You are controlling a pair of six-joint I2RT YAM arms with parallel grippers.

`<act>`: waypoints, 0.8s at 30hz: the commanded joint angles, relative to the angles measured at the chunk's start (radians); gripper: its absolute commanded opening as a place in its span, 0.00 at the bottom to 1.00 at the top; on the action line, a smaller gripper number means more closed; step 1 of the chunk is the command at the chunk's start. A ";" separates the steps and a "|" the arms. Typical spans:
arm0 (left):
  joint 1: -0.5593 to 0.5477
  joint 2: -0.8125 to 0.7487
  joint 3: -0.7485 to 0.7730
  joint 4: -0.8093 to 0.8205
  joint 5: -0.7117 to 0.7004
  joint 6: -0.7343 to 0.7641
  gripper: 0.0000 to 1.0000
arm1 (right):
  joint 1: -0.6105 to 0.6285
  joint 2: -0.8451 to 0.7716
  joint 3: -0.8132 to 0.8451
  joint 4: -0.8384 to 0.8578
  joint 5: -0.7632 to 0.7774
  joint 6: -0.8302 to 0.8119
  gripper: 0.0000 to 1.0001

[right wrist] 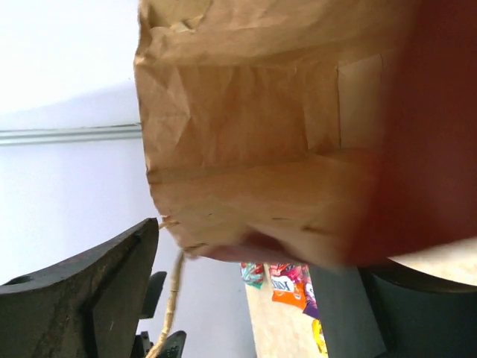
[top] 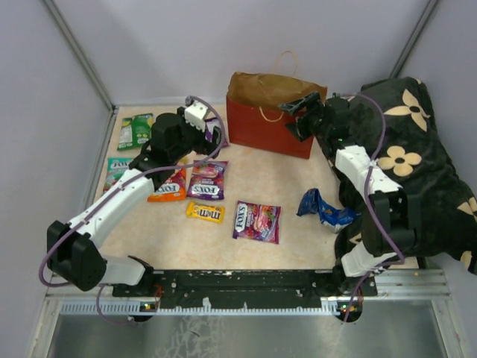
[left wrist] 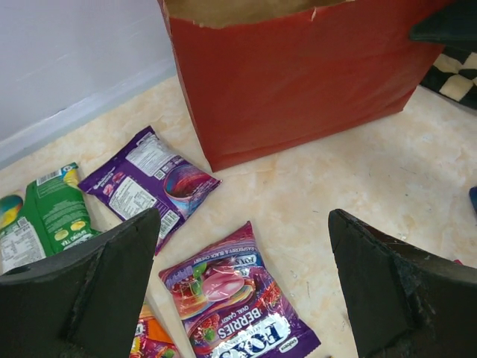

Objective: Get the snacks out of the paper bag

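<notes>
The paper bag [top: 264, 119], brown with a red outside, stands upright at the back of the table. Its red wall fills the top of the left wrist view [left wrist: 298, 74]. Its brown inside shows in the right wrist view [right wrist: 246, 112]. My right gripper [top: 297, 112] is open at the bag's upper right rim, and the rim lies between its jaws [right wrist: 253, 298]. My left gripper [top: 217, 140] is open and empty, just left of the bag, above a purple Fox's packet [left wrist: 235, 298]. Green [top: 134, 130], orange [top: 168, 188], purple [top: 207, 179], yellow [top: 205, 212] and another purple [top: 257, 221] packet lie on the table. The blue Doritos bag [top: 324, 209] lies crumpled at right.
A black pillow with cream flowers [top: 417, 164] fills the right side, against the right arm. A teal packet [top: 115, 171] lies at the left edge. A further purple packet [left wrist: 149, 179] lies by the bag's left corner. The bag's string handle [right wrist: 173, 298] hangs by my right finger. Walls enclose the table.
</notes>
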 commanded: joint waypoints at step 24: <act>0.148 0.254 -0.186 0.645 0.361 -0.036 1.00 | -0.185 -0.568 -0.155 -0.392 -0.082 -1.021 0.99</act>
